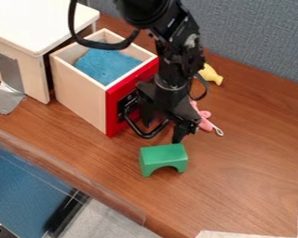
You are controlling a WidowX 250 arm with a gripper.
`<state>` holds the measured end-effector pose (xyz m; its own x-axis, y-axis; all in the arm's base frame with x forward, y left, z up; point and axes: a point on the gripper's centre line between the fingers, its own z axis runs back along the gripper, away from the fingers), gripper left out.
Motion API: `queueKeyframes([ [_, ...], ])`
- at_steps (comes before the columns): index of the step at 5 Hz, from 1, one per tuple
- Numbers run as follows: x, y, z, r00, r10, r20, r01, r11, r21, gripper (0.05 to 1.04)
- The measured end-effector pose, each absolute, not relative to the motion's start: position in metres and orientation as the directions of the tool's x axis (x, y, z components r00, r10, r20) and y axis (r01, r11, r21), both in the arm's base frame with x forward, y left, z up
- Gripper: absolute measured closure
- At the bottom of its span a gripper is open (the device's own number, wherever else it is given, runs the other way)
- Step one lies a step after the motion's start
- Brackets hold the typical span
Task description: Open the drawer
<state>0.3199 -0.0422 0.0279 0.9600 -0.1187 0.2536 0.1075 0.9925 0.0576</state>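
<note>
In the camera view, the drawer (80,95) stands well out from the white cabinet (43,23), so that the blue inside (108,65) can be seen from above. I judge that the pulling step is at its end, or very near to it. The next move, in my opinion, calls for the claw (165,124) to free itself from the black handle (146,135) with care, and then to rise without pushing the drawer inward again. If it leaves sideways, it could catch on the handle.

The drawer lies on the left side of the view from the claw, with its red front (115,114) turned to it. The claw is down at the handle, very near or touching; I cannot tell if it is clenched on it or released. Just below the claw, on the tabletop (239,186), there is a green arch block (163,155).
</note>
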Motion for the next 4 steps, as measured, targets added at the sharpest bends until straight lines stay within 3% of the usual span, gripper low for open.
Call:
queueKeyframes([
  [2, 0.316, -0.033, 0.056, 0.964, -0.091, 0.251, 0.093, 0.996, 0.005, 0.083],
  [4, 0.304, -0.018, 0.108, 0.943, -0.126, 0.309, 0.128, 0.992, 0.013, 0.083],
])
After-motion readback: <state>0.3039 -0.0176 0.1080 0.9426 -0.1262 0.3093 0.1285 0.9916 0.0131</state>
